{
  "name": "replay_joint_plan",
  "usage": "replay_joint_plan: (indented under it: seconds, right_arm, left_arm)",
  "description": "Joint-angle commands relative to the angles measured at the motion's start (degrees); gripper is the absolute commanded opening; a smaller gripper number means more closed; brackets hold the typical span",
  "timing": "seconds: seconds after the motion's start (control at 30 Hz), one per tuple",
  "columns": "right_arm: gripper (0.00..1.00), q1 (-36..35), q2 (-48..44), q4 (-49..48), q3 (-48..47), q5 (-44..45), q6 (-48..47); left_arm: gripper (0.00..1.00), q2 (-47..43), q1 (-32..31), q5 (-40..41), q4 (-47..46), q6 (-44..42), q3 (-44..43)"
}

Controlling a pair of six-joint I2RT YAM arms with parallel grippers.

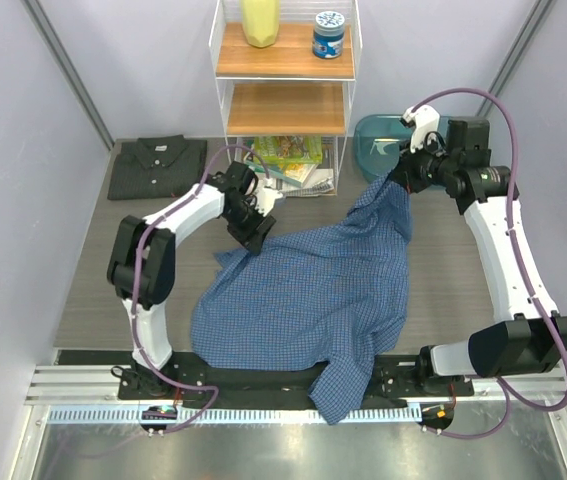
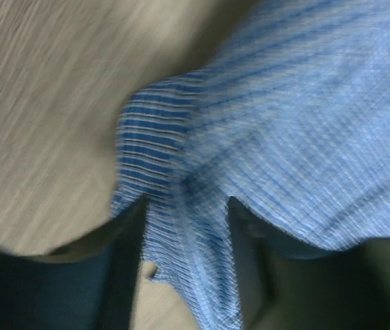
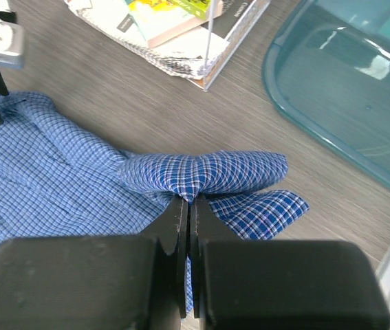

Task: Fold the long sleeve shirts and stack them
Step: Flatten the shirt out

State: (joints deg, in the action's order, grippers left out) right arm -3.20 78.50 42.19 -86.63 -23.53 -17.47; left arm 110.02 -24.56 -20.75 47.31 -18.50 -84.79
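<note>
The blue checked long sleeve shirt (image 1: 303, 290) lies spread over the middle of the table, and its lower part hangs over the near edge. My right gripper (image 1: 400, 185) is shut on a corner of it (image 3: 201, 172) and holds that corner lifted near the teal tub. My left gripper (image 1: 255, 235) is at the shirt's far left corner. In the blurred left wrist view its fingers (image 2: 129, 234) stand apart, with a fold of blue cloth (image 2: 181, 179) between them. The dark grey long sleeve shirt (image 1: 158, 167) lies folded at the back left.
A teal plastic tub (image 1: 383, 140) stands at the back right, close to my right gripper. A wire shelf unit (image 1: 285, 65) with wooden boards stands at the back centre. Books and magazines (image 1: 288, 160) lie under it.
</note>
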Motion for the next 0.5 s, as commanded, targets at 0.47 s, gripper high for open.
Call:
replay_joint_plan:
  seconds: [0.47]
  right_arm:
    - [0.01, 4.6, -2.8, 7.0, -7.8, 4.0, -4.4]
  left_arm:
    - [0.0, -30.8, 7.5, -9.7, 14.4, -35.5, 16.2]
